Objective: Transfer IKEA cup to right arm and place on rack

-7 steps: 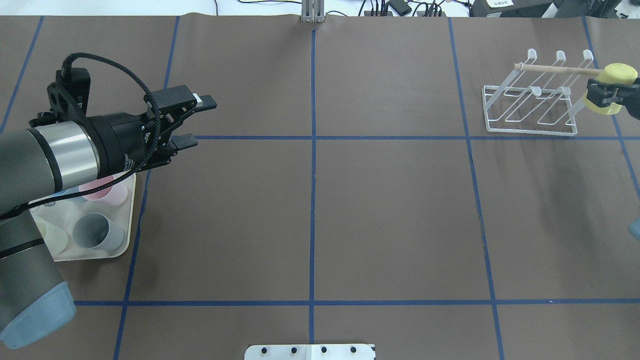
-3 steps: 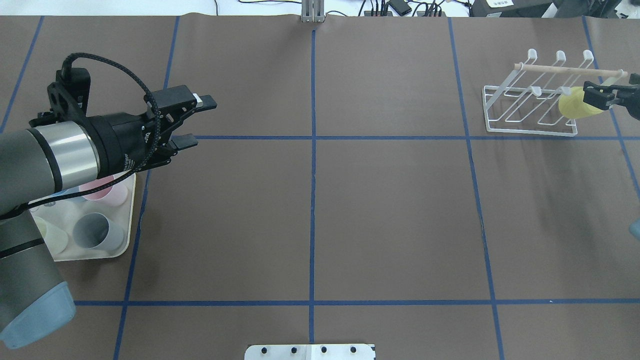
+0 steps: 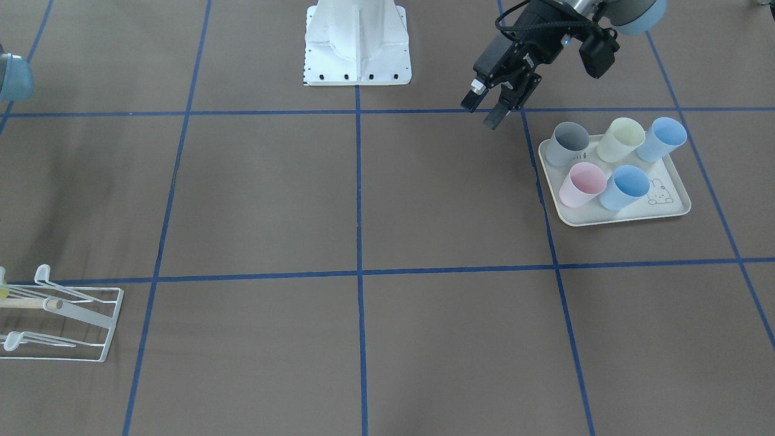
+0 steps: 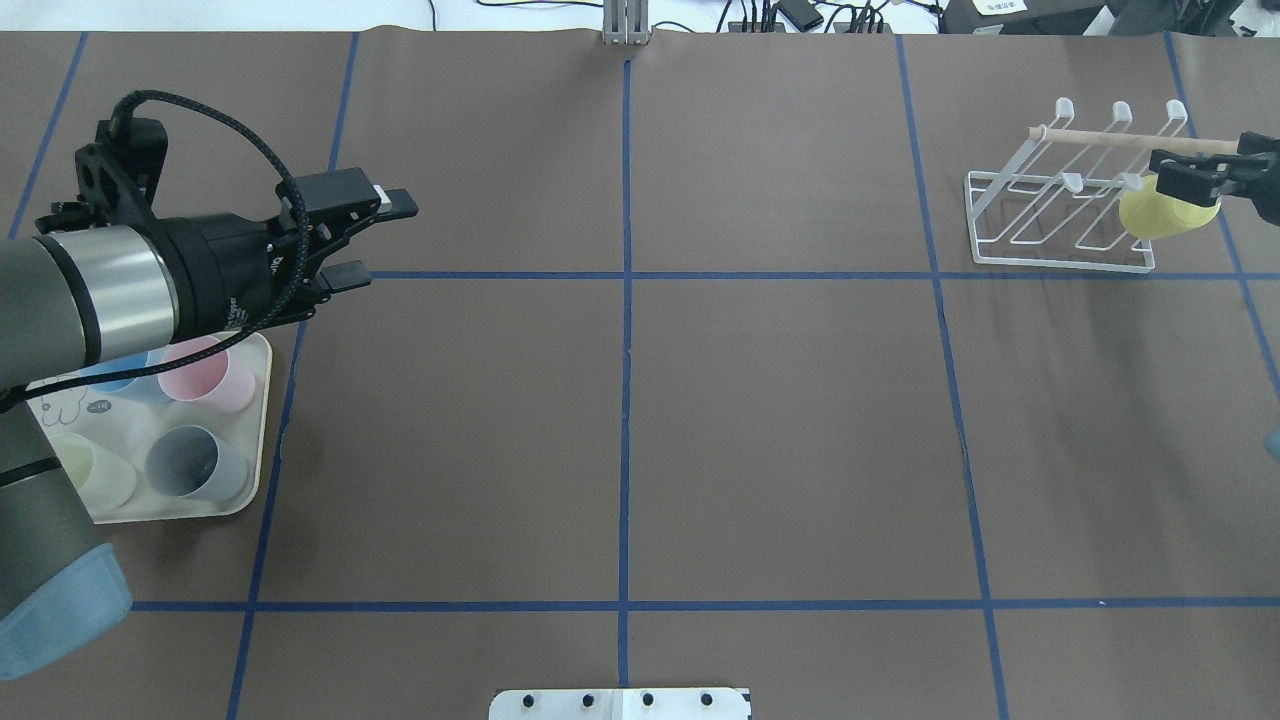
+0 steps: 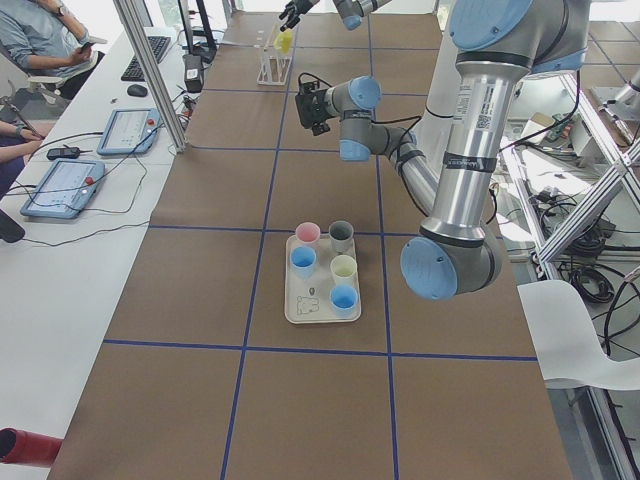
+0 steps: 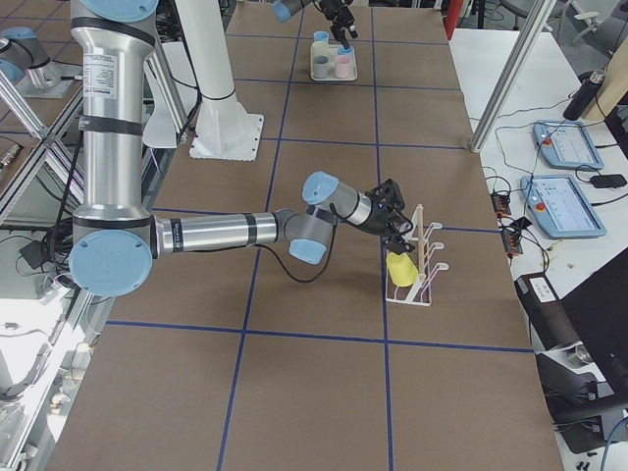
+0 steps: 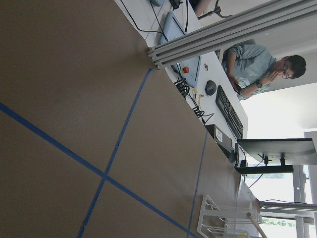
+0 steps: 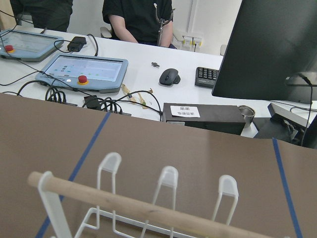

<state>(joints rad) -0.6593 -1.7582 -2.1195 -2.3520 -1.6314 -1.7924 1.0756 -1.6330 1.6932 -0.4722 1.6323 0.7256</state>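
The yellow cup [image 4: 1168, 215] hangs tilted against the right-hand prongs of the white wire rack [image 4: 1050, 262], under its wooden dowel [image 4: 1100, 139]. My right gripper [image 4: 1185, 178] lies across the cup's upper end and is open. The right side view shows the gripper [image 6: 397, 238] just above the cup [image 6: 400, 268] at the rack [image 6: 424, 257]. My left gripper [image 4: 390, 240] is open and empty, in the air beyond the tray, and also shows in the front view [image 3: 479, 113]. The right wrist view shows the rack's prongs [image 8: 167, 179] and dowel.
A cream tray [image 3: 611, 219] with a rabbit drawing holds several pastel cups: grey [image 3: 568, 143], pale yellow [image 3: 620, 139], pink [image 3: 582, 184] and two blue. It lies under my left arm [image 4: 100, 290]. The robot's white base [image 3: 357, 42] stands at the table's near edge. Operators sit beyond the far edge.
My right gripper has tipped the yellow cup from above the dowel's end down onto the rack's prongs. My left arm has drawn back a little to the left, still open.
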